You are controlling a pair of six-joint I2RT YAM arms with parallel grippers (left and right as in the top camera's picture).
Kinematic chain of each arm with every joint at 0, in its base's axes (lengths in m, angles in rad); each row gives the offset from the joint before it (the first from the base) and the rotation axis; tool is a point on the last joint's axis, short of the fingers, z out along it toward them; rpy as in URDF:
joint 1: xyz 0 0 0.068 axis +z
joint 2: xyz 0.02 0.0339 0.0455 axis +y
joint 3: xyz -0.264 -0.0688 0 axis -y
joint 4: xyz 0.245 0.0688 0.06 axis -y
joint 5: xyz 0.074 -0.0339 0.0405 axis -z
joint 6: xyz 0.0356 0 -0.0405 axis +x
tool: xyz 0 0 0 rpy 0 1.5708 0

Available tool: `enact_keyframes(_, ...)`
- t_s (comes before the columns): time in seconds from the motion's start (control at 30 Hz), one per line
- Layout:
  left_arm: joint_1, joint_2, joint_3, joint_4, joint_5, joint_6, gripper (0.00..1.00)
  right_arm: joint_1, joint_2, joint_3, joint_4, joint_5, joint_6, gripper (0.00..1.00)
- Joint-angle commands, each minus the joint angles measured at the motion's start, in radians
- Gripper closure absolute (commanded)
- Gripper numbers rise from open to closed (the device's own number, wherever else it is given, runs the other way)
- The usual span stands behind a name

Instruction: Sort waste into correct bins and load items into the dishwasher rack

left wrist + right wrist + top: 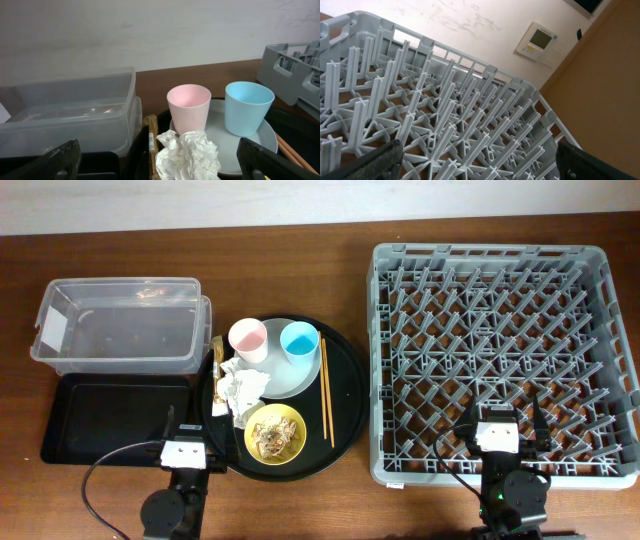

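1. the left end effector (184, 426) hovered at the near-left edge of the round black tray (350, 395), with its fingers spread wide and holding nothing.
2. the right end effector (507, 418) hovered over the near edge of the dishwasher rack (500, 280), also spread wide and empty.
3. the rack stood on the right of the table (340, 230). no item showed among its pegs.
4. the pink cup (247, 340) and the light-blue cup (299, 340) stood upright on the far part of the plate (290, 380), which lay on the round tray.
5. the yellow bowl (290, 442) sat on the near part of that tray. the chopsticks (326, 390) lay just right of the plate.
6. the waste was unsorted:
   - the crumpled tissue (240, 385) lay on the left side of the plate.
   - the food scraps (268, 438) lay in the bowl.
   - a candy wrapper (217, 355) lay at the tray's far-left rim.
7. the clear tub (120, 330), at the far left, and the shallow black tray (110, 415), just near of it, showed no waste.
8. judgement: the task stood at its start, with all sorting and all loading left to do.
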Motion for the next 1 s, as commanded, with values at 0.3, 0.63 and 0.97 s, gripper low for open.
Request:
enact_keyframes(0.3,-0.003,0.000,-0.005,0.002,-0.011,0.019,0.01,0.005,0.003,-0.007,-0.002,0.023,0.003,0.02)
enact_keyframes(0.63,-0.003,0.000,-0.005,0.003,-0.011,0.019,0.01,0.005,0.003,-0.007,-0.002,0.023,0.003,0.02)
enact_keyframes(0.97,-0.003,0.023,0.159,-0.026,0.147,-0.027,0.01,0.005,0.003,0.053,0.029,-0.650,0.487,0.02)
